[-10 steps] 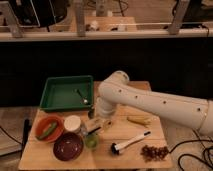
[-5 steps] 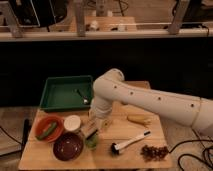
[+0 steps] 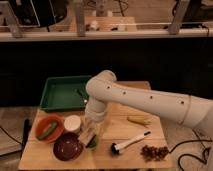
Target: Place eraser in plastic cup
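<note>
1. Where the white arm (image 3: 150,102) bends down over the wooden counter (image 3: 117,127), the gripper (image 3: 89,136) is seen low at the front left, directly above the plastic cup (image 3: 93,144).
2. The eraser (image 3: 87,138) is held between the jaws, tilted, with its pale top and dark underside both visible; the jaws are closed narrowly upon it.
3. The lime-green plastic cup is largely hidden by the eraser and gripper, and only its right rim can be made out; whether the eraser touches the cup cannot be told.
4. A dark purple bowl (image 3: 68,146) is found just left of the cup, with a white round container (image 3: 73,123) behind it.
5. An orange bowl (image 3: 48,129) with a green item inside is placed at the far left.
6. A green tray (image 3: 60,92) is set at the back left of the counter, partly covered by the arm.
7. A white-handled black brush (image 3: 129,142) lies to the right of the cup, a yellow item (image 3: 138,120) behind it, and a dark reddish cluster (image 3: 154,151) near the front right corner.
</note>
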Tool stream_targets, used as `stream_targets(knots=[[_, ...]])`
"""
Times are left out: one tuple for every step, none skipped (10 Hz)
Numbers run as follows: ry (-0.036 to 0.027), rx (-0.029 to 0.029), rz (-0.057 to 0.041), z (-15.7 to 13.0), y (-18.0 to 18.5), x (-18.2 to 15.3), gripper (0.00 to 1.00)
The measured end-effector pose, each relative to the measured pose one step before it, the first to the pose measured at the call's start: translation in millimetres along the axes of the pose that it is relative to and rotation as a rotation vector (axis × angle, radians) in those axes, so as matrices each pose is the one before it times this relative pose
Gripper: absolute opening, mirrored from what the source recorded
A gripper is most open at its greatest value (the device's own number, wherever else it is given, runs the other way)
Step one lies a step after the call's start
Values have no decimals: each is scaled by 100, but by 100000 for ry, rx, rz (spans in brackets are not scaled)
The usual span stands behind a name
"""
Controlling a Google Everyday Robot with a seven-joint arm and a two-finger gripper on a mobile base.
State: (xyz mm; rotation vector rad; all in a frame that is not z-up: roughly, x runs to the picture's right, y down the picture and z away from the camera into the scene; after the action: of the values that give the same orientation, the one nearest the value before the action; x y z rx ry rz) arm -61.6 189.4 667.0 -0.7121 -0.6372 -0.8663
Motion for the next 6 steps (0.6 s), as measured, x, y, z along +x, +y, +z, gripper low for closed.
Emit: stream_targets(knots=[[-620, -1287, -3469, 177, 131, -318, 1], [-661, -1233, -3189, 176, 102, -283, 1], [-664, -1405, -2887, 233, 107, -281, 1], [-818, -1568, -2980, 312, 109, -320, 1], [-506, -958, -1535, 220, 122, -143, 1], [-628, -848, -1522, 259, 47, -154, 1]])
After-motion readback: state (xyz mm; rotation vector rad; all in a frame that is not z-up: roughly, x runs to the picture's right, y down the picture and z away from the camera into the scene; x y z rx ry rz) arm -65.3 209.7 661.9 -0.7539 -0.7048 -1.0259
